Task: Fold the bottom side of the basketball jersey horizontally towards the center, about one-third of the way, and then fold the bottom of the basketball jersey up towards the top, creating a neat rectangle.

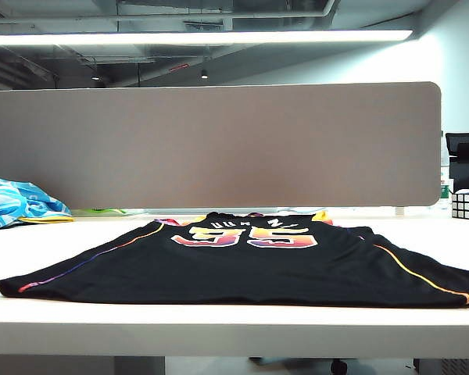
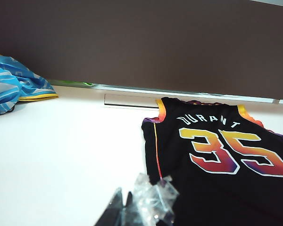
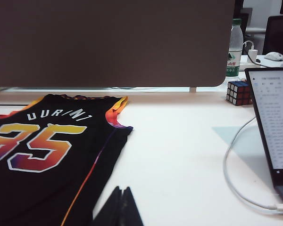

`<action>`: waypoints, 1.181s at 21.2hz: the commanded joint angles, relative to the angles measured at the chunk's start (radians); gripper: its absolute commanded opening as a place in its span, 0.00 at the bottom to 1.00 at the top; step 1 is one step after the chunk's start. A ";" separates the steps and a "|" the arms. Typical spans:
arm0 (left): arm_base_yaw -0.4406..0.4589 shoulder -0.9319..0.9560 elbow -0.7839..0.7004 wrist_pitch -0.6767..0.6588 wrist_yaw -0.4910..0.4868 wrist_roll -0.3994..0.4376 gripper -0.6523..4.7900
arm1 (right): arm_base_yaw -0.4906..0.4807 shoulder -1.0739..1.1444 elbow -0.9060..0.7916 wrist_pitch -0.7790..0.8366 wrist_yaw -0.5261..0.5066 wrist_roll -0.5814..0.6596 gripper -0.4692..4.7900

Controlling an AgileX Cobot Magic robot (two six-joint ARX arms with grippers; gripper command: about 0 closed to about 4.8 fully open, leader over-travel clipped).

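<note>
Basketball jersey lies flat and unfolded on the white worktop, number up, collar at 12 o'clock toward the grey partition. Left hand sits pinched tight and empty by its 9 o'clock edge, right hand likewise at 3 o'clock.

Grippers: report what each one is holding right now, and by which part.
Nothing is held. The left gripper and right gripper are both shut and empty, back at the near table edge, clear of the flat basketball jersey.
</note>
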 commanded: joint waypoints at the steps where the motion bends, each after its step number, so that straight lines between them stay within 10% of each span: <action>1: 0.002 -0.001 0.006 0.013 0.001 0.004 0.11 | 0.000 -0.001 -0.005 0.011 -0.002 0.026 0.09; 9: 0.002 -0.001 0.006 0.013 0.002 -0.010 0.11 | 0.000 -0.001 -0.005 0.011 -0.003 0.034 0.09; 13: 0.002 0.005 0.072 -0.095 -0.014 -0.261 0.11 | 0.002 0.002 0.027 -0.002 -0.121 0.250 0.08; 25: 0.002 0.651 0.461 -0.249 0.233 -0.240 0.11 | 0.001 0.079 0.222 -0.316 -0.112 0.289 0.08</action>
